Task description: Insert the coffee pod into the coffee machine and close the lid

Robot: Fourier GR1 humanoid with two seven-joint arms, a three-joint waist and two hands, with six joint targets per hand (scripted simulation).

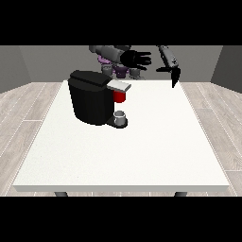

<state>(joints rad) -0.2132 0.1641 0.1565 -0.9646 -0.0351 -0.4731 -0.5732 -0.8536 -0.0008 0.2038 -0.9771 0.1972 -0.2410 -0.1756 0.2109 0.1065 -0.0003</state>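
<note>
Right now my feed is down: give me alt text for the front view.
A black coffee machine stands on the white table, a small cup on its tray. Both black hands hover behind it, holding nothing.

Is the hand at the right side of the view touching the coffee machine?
Apart. The front view shows the hand at the view's right raised beyond the table's far edge, with bare table between it and the coffee machine.

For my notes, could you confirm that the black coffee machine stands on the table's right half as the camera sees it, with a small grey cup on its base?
Not quite: the front view shows the coffee machine on the table's left half. The small grey cup does sit on its base.
</note>
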